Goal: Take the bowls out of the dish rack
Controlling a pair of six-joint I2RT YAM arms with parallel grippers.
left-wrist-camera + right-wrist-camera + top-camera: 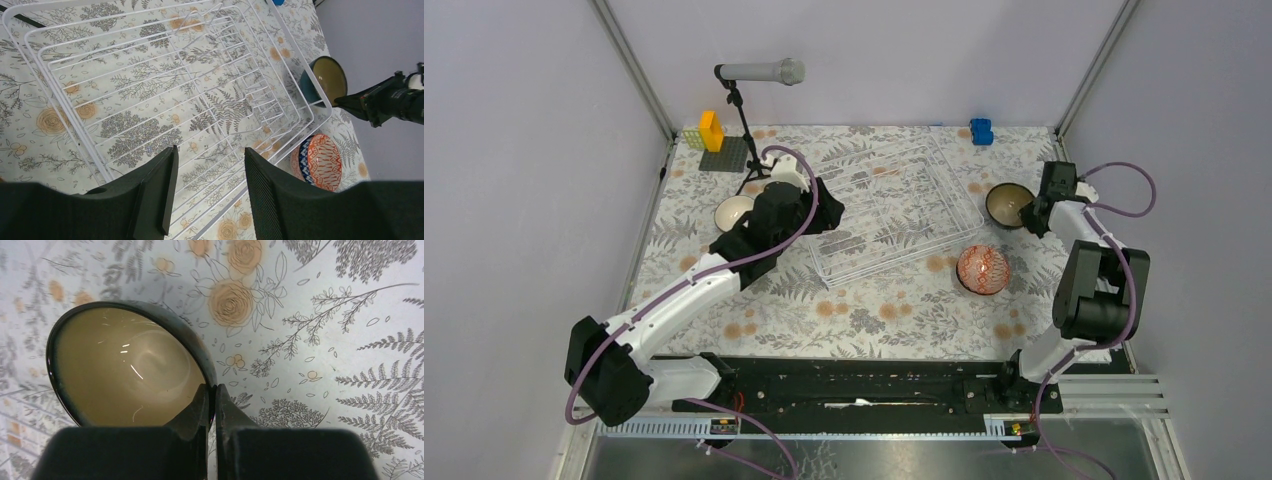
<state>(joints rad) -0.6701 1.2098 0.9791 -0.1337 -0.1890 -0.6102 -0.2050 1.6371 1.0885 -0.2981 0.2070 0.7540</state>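
The right gripper [212, 407] is pinching the rim of the dark teal bowl [125, 375]. One finger is lying against the glossy tan lining and the other is pressing on the dark outer wall, so the jaws are drawn together on that thin edge. The bowl is sitting just off the right end of the dish rack [902, 200], outside the wires. I cannot tell whether it is resting on the flowered tablecloth [350, 315] or hanging just above it. The left gripper [210, 160] is hovering over the middle of the rack's left end with its fingers apart and nothing between them. From that wrist view the rack is showing only bare wire. An orange patterned bowl [982, 268] is standing beside the rack's near right corner, and a white-lined bowl [734, 212] is standing off its left end. The teal bowl is probably behaving as glazed ceramic does: rigid, slick, fairly weighty for a one-sided pinch, and liable to chip if dropped. A rim grip like this is likely letting it pivot, so biting deep over the lip and lowering it gently is looking safest.
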